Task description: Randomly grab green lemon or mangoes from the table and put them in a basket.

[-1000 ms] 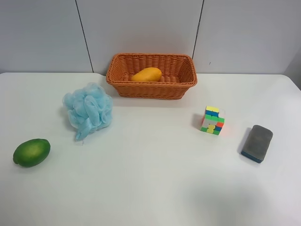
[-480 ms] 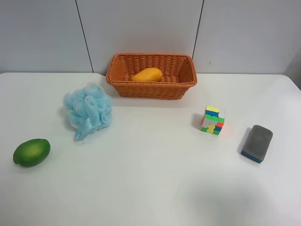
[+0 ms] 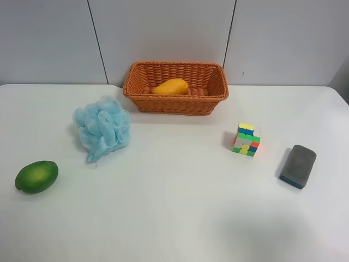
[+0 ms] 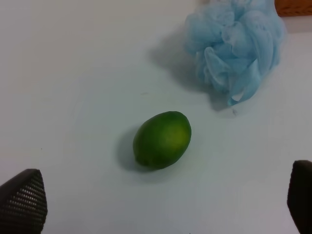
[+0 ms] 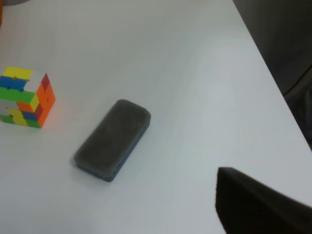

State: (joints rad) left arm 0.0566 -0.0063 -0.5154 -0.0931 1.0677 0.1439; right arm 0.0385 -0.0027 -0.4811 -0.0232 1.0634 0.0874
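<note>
The green lemon (image 3: 36, 176) lies on the white table (image 3: 174, 218) at the exterior high view's near left. It also shows in the left wrist view (image 4: 162, 139). My left gripper (image 4: 161, 204) is open, its fingertips (image 4: 22, 200) wide apart, and it hovers near the lemon without touching it. The yellow-orange mango (image 3: 170, 86) lies inside the wicker basket (image 3: 174, 105) at the back of the table. Of my right gripper only one dark part (image 5: 263, 207) shows, above bare table. No arm shows in the exterior high view.
A light blue bath pouf (image 3: 102, 128) sits between the lemon and the basket, also in the left wrist view (image 4: 234, 44). A colourful puzzle cube (image 3: 246, 139) and a grey eraser block (image 3: 298, 165) lie at the view's right; both show in the right wrist view (image 5: 27, 97) (image 5: 113, 139).
The mango has shifted very slightly inside the basket. Nothing else has visibly moved.
</note>
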